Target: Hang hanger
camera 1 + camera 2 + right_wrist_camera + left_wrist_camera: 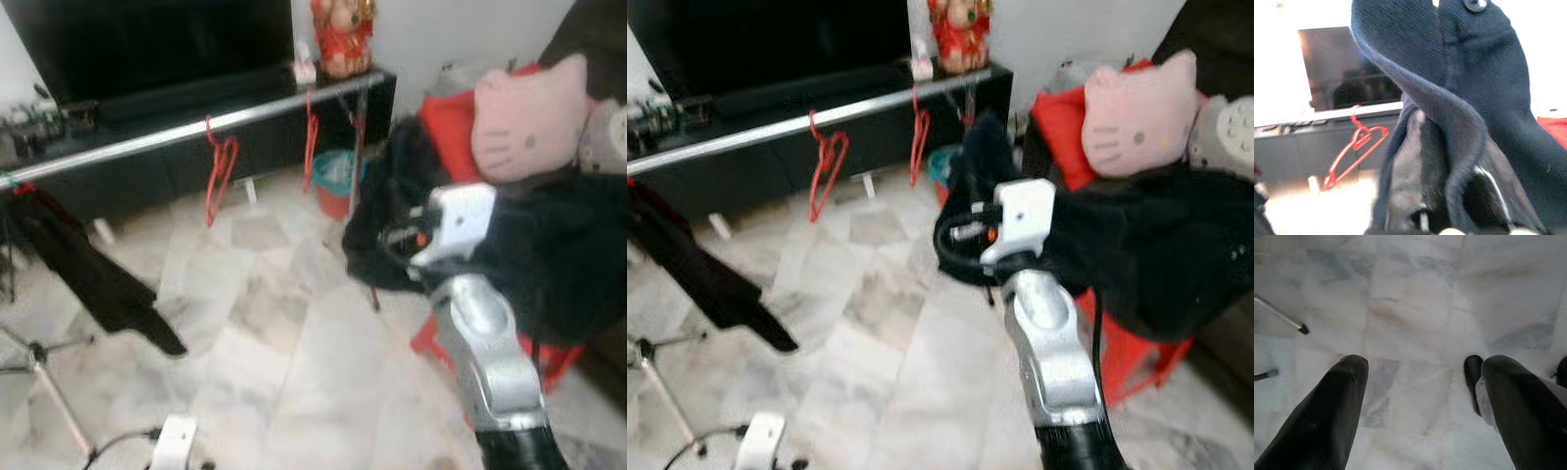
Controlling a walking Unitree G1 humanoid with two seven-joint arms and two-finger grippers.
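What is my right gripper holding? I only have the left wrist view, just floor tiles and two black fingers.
Observer: The right gripper is shut on a dark navy garment, lifted off the pile on the red stool.
Operator: Where's the rail?
Observer: A silver rail runs ahead, in front of the TV stand.
Operator: Any hangers on it?
Observer: Two red hangers hang bare; a black garment hangs at the rail's left end.
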